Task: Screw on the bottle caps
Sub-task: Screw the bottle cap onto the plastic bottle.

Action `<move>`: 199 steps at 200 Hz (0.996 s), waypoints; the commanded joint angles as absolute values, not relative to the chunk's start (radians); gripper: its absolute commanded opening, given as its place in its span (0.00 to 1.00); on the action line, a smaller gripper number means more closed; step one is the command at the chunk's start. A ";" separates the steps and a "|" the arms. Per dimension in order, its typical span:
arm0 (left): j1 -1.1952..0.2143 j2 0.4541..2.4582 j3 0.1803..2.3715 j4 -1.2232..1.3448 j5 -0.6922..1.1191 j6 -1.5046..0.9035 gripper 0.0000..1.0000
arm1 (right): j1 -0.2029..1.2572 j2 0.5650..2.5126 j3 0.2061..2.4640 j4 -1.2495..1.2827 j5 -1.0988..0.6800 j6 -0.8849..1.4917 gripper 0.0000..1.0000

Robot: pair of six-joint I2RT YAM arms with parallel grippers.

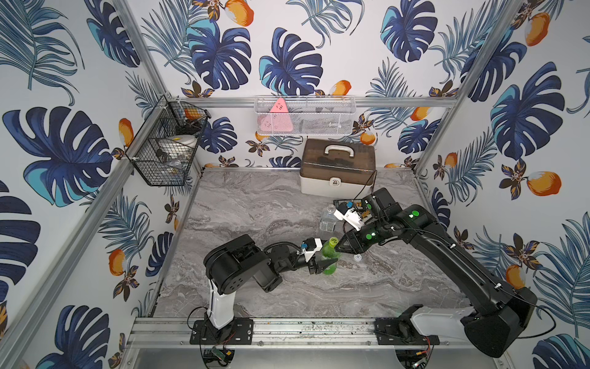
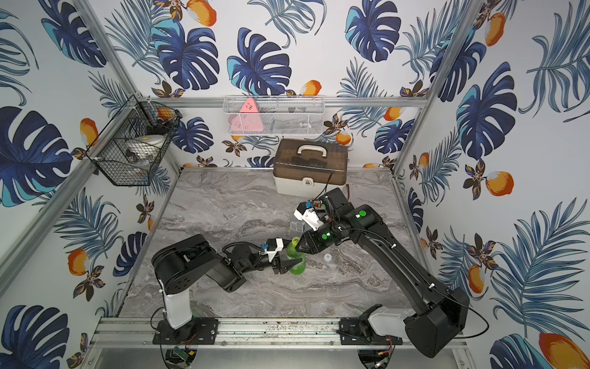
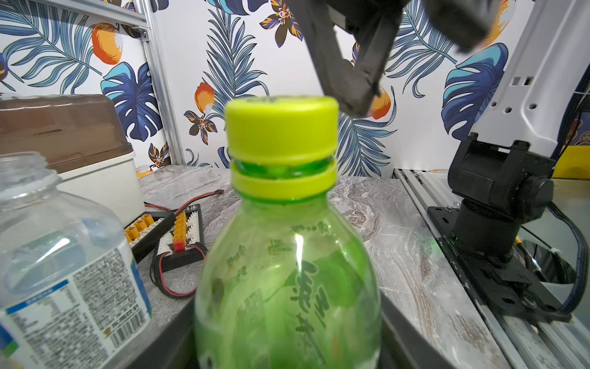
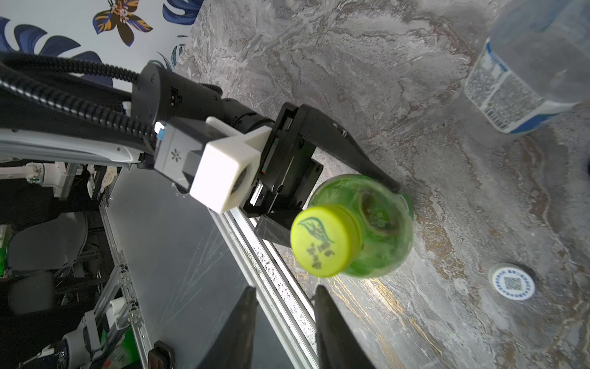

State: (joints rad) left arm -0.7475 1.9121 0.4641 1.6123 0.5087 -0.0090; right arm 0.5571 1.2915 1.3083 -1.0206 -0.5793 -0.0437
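Green bottle (image 3: 287,287), clamped by left gripper (image 1: 327,263), carries yellow-green cap (image 3: 281,127) apparently part-seated; right gripper (image 4: 285,289), narrowly parted and empty, must grip and twist it.

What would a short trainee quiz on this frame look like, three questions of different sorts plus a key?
1. True or false: the yellow-green cap sits on the neck of the green bottle.
2. Pick one. The left gripper is: A, open and clear of everything; B, shut on the green bottle; C, shut on a loose cap.
3. Fill in: the whitish cap lies on the ___, while the clear bottle stands uncapped.

Key: 1 true; 2 B; 3 table.
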 commanded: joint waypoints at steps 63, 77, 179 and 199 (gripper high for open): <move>-0.744 1.919 0.449 1.547 0.482 0.009 0.68 | 0.555 1.396 1.377 -0.866 -0.570 -0.032 0.34; -0.744 1.919 0.449 1.547 0.477 0.009 0.68 | 0.555 1.397 1.374 -0.872 -0.582 -0.041 0.33; -0.745 1.917 0.447 1.547 0.465 0.003 0.68 | 0.555 1.328 1.309 -0.941 -0.579 -0.051 0.28; -0.744 1.917 0.447 1.547 0.459 0.002 0.68 | 0.557 1.315 1.304 -0.953 -0.609 -0.041 0.26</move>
State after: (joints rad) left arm -0.7475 1.9049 0.4572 1.6123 0.5026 -0.0063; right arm 0.5533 1.3300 1.3098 -0.8955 -0.5541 -0.0418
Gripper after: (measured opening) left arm 0.675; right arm 0.266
